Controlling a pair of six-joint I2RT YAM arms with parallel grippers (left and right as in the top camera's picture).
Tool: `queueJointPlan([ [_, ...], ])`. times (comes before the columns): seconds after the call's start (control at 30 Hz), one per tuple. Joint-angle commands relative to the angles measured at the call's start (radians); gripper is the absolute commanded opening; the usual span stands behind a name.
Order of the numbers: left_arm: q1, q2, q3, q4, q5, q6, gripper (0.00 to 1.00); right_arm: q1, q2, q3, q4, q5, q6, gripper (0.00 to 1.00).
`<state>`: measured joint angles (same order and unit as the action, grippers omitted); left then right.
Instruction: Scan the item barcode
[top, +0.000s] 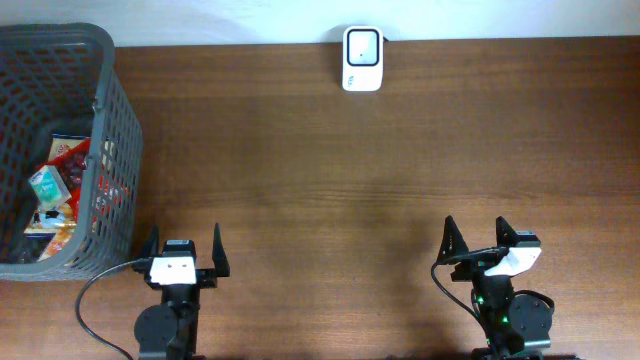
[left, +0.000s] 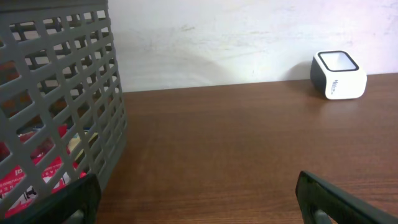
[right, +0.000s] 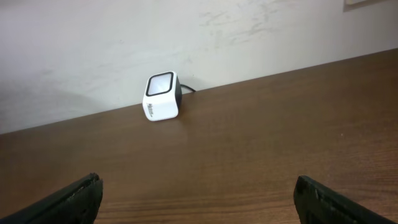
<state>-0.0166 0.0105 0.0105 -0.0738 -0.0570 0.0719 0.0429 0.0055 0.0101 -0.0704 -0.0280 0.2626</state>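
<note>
L gripper (top: 185, 238) & R gripper (top: 476, 230): jaws spread fully wide, nothing held, both raised well above wood table (top: 330, 170). Grey mesh basket (top: 120, 150) sits just left & fwd of L gripper; packaged items (top: 55, 185) lie inside it, barcodes not legible. White scanner (top: 362, 58) stands well fwd at table's far edge, window facing up, fwd-right of L gripper, fwd-left of R gripper, apart from both.

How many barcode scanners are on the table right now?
1. The white scanner sits at the far edge of the table against the wall, well right of the grey basket. No other shows, though the basket's contents are partly hidden.
</note>
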Motion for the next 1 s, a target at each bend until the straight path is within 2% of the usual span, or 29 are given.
queueJointPlan([
  [0.0,-0.005,0.003,-0.001,-0.006,-0.017,0.019,0.99,0.005,0.002,-0.005,-0.005,-0.017,0.008,0.98],
  [0.3,-0.005,0.003,-0.001,-0.005,-0.002,0.019,0.99,0.005,0.002,-0.005,-0.005,-0.017,0.008,0.98],
  [0.4,-0.005,0.003,-0.001,0.041,0.35,0.019,0.99,0.005,0.002,-0.005,-0.004,-0.017,0.008,0.98],
  [0.47,-0.005,0.003,-0.001,0.126,0.552,0.019,0.99,0.005,0.002,-0.005,-0.005,-0.017,0.008,0.99],
  [0.53,-0.005,0.003,-0.001,0.225,0.656,0.019,0.99,0.005,0.002,-0.005,-0.005,-0.017,0.008,0.99],
  [0.67,-0.005,0.003,-0.001,0.473,0.669,0.019,0.99,0.005,0.002,-0.005,-0.005,-0.017,0.008,0.99],
  [0.73,-0.005,0.003,-0.001,0.533,0.711,0.019,0.99,0.005,0.002,-0.005,-0.005,-0.017,0.008,0.99],
  [0.87,-0.005,0.003,0.008,0.549,0.734,0.019,0.99,0.005,0.002,-0.005,-0.005,-0.017,0.008,0.98],
  [0.97,-0.005,0.003,0.042,0.549,0.679,0.02,0.99,0.005,0.002,-0.005,-0.005,-0.017,0.008,0.99],
])
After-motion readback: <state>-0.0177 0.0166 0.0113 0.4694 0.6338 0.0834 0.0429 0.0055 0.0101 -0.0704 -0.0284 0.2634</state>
